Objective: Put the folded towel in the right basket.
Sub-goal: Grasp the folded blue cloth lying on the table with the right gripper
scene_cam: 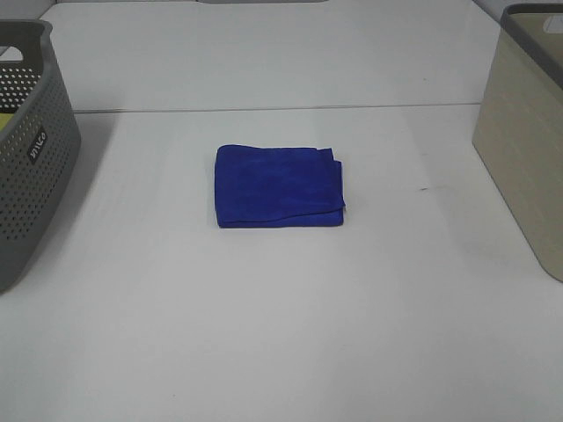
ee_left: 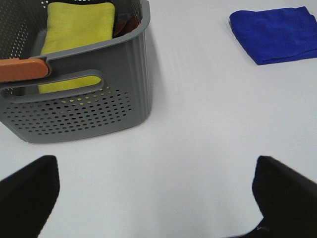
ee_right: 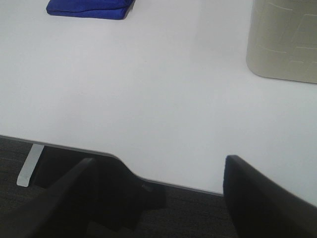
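A folded blue towel (scene_cam: 278,185) lies flat on the white table (scene_cam: 281,334) near its middle. It also shows in the left wrist view (ee_left: 275,33) and in the right wrist view (ee_right: 90,8). The right basket (scene_cam: 526,141) is beige and stands at the table's right edge; it also shows in the right wrist view (ee_right: 285,39). My left gripper (ee_left: 156,191) is open and empty, well away from the towel, near the grey basket. My right gripper (ee_right: 161,191) is open and empty over the table's front edge. Neither gripper shows in the exterior view.
A grey perforated basket (scene_cam: 28,149) stands at the left edge. In the left wrist view it (ee_left: 84,94) holds a yellow folded cloth (ee_left: 74,34) and has an orange tab (ee_left: 22,69) on its rim. A seam (scene_cam: 273,109) crosses the table behind the towel.
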Robot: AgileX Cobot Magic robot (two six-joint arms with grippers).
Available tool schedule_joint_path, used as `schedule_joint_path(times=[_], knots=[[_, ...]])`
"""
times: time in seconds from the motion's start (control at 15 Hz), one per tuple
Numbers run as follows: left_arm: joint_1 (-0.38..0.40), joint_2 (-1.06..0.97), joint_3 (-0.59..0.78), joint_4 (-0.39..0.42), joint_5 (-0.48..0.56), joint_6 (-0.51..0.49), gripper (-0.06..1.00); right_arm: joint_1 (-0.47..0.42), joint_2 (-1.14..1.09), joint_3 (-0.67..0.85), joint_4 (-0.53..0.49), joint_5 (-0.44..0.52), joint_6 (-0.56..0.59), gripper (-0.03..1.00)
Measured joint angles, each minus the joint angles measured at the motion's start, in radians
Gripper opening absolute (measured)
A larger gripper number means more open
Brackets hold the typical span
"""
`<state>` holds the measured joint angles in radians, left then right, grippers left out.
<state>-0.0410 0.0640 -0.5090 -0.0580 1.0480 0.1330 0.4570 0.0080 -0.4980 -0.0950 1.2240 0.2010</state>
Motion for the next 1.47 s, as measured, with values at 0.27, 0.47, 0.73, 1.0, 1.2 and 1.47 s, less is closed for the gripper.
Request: schedule_joint_path(times=[0.27,0.47,0.73,1.0,1.2,1.47], knots=[[0.0,0.0,0.0,0.0,0.0,0.0,0.99,0.0,0.0,0.0,0.0,0.0,-0.001,0.7],[0.0,0.0,0.0,0.0,0.0,0.0,0.99,0.0,0.0,0.0,0.003,0.0,-0.024,0.7],[0.0,0.0,0.0,0.0,0.0,0.0,0.99,0.0,0.0,0.0,0.006,0.0,-0.072,0.7],[0.0,0.0,0.0,0.0,0.0,0.0,0.99,0.0,0.0,0.0,0.007,0.0,-0.148,0.7],[0.0,0.0,0.0,0.0,0.0,0.0,0.99,0.0,0.0,0.0,0.007,0.0,-0.164,0.7],[0.0,0.0,0.0,0.0,0.0,0.0,0.99,0.0,0.0,0.0,0.007,-0.001,-0.164,0.7]])
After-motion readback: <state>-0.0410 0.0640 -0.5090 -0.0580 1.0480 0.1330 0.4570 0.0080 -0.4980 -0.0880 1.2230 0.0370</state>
